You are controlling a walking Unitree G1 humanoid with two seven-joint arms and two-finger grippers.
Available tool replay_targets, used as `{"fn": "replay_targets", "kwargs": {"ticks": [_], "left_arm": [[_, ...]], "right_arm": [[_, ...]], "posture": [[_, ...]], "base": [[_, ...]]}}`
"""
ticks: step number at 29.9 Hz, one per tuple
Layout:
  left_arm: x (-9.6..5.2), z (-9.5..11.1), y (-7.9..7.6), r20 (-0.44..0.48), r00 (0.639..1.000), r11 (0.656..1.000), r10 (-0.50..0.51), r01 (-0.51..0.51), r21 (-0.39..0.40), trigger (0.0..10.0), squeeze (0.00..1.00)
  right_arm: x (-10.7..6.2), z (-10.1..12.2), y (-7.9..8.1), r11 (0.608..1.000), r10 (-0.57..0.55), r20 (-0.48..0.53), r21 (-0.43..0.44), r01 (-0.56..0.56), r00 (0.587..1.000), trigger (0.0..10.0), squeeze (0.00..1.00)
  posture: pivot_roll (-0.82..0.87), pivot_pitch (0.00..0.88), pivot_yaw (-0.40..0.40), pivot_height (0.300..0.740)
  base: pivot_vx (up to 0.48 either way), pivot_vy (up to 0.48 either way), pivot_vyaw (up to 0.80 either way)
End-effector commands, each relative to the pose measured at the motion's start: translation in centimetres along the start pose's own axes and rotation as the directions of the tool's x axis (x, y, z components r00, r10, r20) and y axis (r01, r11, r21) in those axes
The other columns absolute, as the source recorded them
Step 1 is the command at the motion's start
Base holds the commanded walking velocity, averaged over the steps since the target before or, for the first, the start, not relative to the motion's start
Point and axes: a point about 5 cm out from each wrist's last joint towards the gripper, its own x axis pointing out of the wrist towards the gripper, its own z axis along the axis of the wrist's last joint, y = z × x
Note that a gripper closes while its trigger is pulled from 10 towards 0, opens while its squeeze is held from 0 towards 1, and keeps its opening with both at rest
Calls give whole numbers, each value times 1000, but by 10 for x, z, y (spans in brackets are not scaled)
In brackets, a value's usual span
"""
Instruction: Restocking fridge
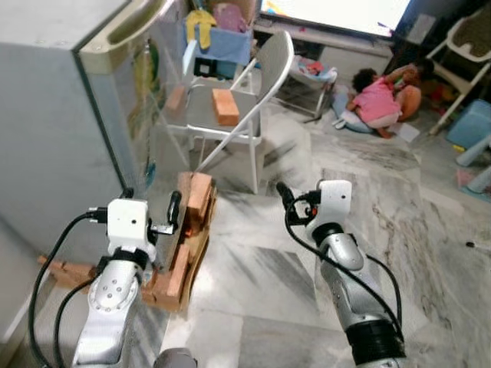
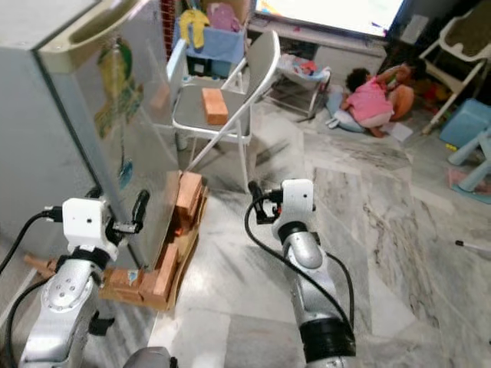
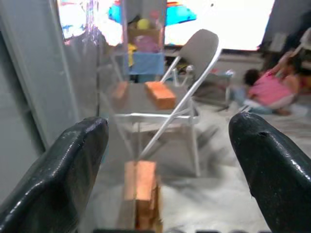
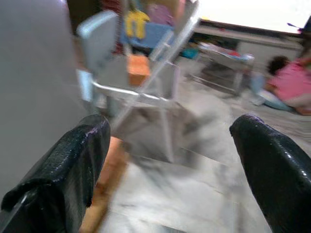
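A: One item to fetch: orange brick-like block lies flat on the seat of the grey folding chair, well ahead of the robot. Fridge stands closed on the robot's left, raised on a wooden pallet with bricks.

B: Direction from the tools?

A: Straight ahead and a little left of centre. Block's long axis runs roughly away from the robot, slightly skewed. Left gripper sits just beside the fridge's side wall, fingers spread wide, holding nothing. Right gripper hovers over bare marble floor, fingers likewise parted, empty.

B: Nearer arm?

A: Judgement: roughly equal; left lines up slightly better. Both are well short, so walking forward comes first.

B: Surroundings?

A: Person in pink lying on the floor far right, beside a bright screen. Keep clear.
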Motion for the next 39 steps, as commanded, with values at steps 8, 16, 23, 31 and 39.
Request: {"fn": "replay_targets", "kwargs": {"ticks": [8,16,23,31,39], "left_arm": [[-4,1,12,-2,999,998,53,-52,23,10000,0],[2,4,18,4,998,997,64,-65,48,10000,0],[23,12,20,29,999,998,30,-32,54,10000,0],[43,24,25,68,997,995,46,-52,89,10000,0],[43,24,35,81,981,982,179,-183,47,10000,0]], "right_arm": [[3,3,11,1000,26,7,10,-26,1000,10000,0],[4,6,11,1000,27,10,8,-27,1000,10000,0],[3,7,5,1000,2,11,7,-2,1000,10000,0],[11,17,4,999,-27,38,19,26,999,10000,0],[8,22,-8,999,-26,43,-18,26,999,10000,0]], "posture": [[200,0,-114,740],[195,0,-118,740],[180,0,-105,740],[169,0,-93,740],[149,0,-115,740]], "base": [[0,0,0],[0,0,0],[0,0,0],[0,0,0],[0,0,0]]}}
